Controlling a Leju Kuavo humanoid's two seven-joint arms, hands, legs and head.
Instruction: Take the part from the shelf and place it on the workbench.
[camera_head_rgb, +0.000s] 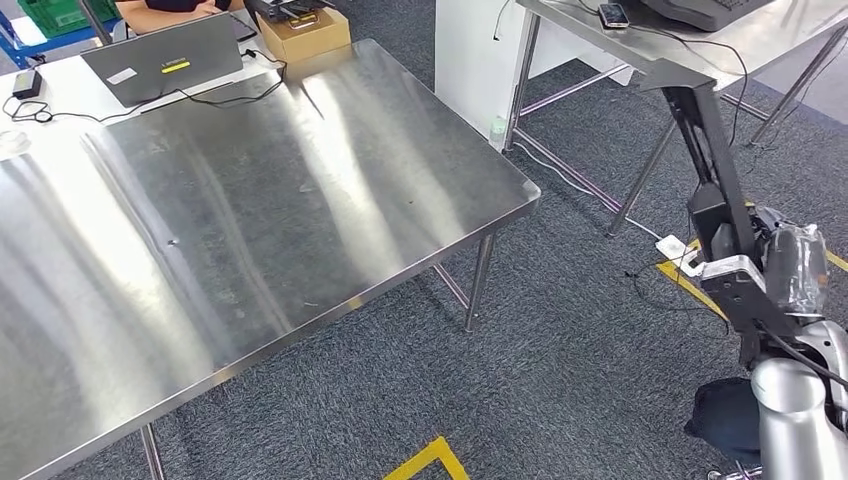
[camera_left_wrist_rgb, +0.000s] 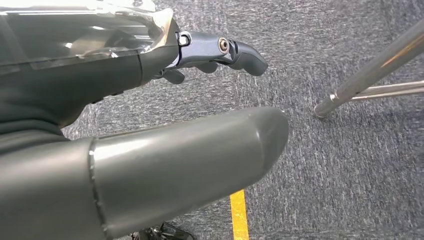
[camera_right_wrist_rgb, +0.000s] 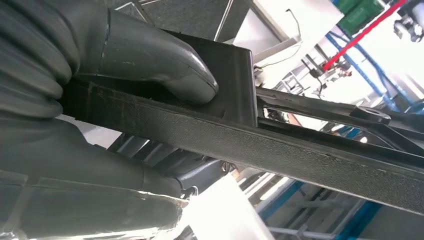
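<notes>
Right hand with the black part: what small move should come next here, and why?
Probably swing the right arm toward the steel workbench, keeping the grip. The right hand holds the long black part upright out over the carpet, off to the bench's side, so it is not yet above the top. The right wrist view shows the thumb pressed on the part, so the hold looks firm enough to carry.

Silver arm (camera_head_rgb: 795, 420); grey ribbed hand (camera_right_wrist_rgb: 75, 100)

You're in a workshop-lab: steel workbench (camera_head_rgb: 260, 210), grey carpet (camera_head_rgb: 570, 370), yellow floor tape (camera_head_rgb: 428, 460), laptop (camera_head_rgb: 165, 60), blue racking (camera_right_wrist_rgb: 320, 210).
</notes>
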